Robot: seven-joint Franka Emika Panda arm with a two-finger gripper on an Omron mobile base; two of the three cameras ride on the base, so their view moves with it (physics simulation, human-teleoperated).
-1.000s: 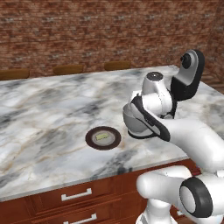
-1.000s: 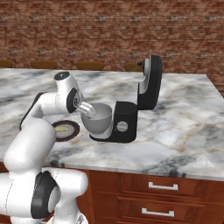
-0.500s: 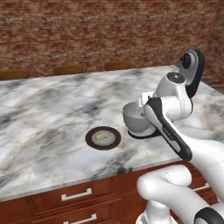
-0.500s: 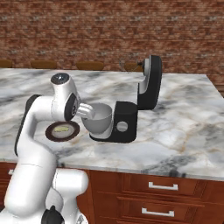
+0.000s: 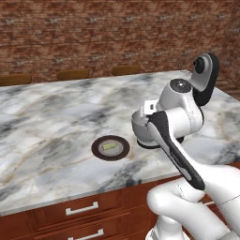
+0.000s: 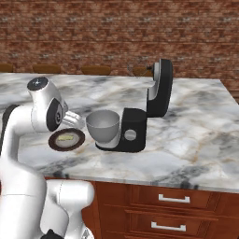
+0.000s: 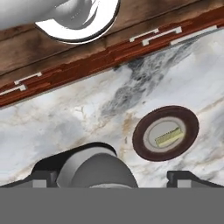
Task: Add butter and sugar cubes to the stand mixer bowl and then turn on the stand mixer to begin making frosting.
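Gripper [image 7: 112, 177] wide open, nothing held, hovering next to stand mixer bowl [image 6: 102, 126] w/ plate [image 7: 166, 132] just beside. Butter [image 7: 169, 137] lying on plate, on marble surface [image 5: 56, 117]. Stand mixer [image 6: 144, 112] head tilted up behind bowl.

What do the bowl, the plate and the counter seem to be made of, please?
Bowl: likely brushed metal, plain grey with a soft sheen. Plate: dark brown, perhaps glazed ceramic or wood; unclear. Counter: polished marble by its grey and tan veining.
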